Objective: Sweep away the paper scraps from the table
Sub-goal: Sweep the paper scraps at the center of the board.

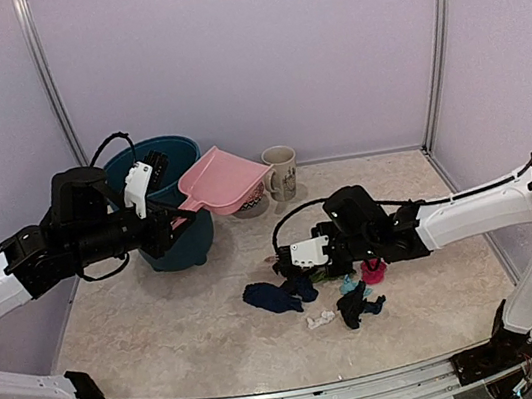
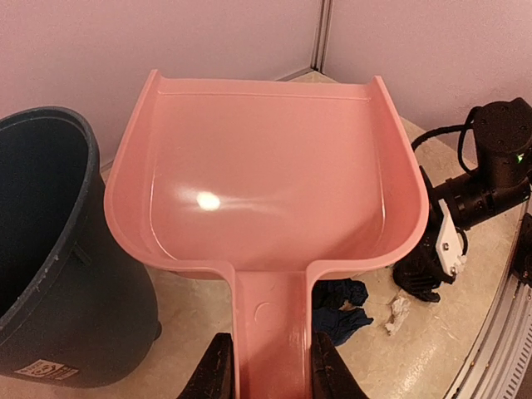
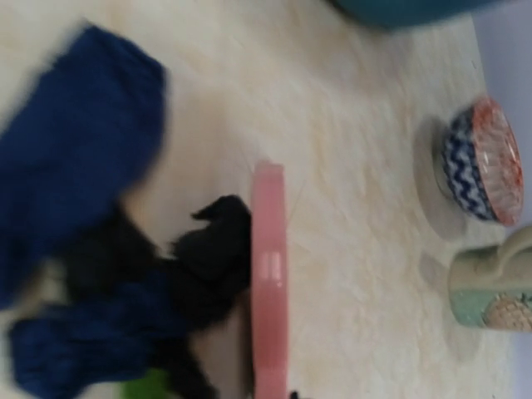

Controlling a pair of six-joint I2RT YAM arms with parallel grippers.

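Paper scraps lie bunched at the middle of the table point(image 1: 145, 330): navy ones point(image 1: 271, 297), black ones point(image 1: 356, 309), a teal bit point(image 1: 348, 285), a magenta one point(image 1: 374, 271) and a white one point(image 1: 321, 319). My right gripper point(image 1: 292, 266) hangs low over them, shut on a pink brush point(image 3: 268, 283). A green scrap point(image 3: 145, 386) shows beside them. My left gripper point(image 2: 270, 374) is shut on the handle of an empty pink dustpan point(image 2: 266, 166), held in the air just right of the bin.
A teal bin point(image 1: 161, 206) stands at the back left, under the left arm. A patterned bowl point(image 3: 482, 162) and a mug point(image 1: 282, 172) stand near the back wall. A metal rail point(image 1: 307, 395) runs along the front edge.
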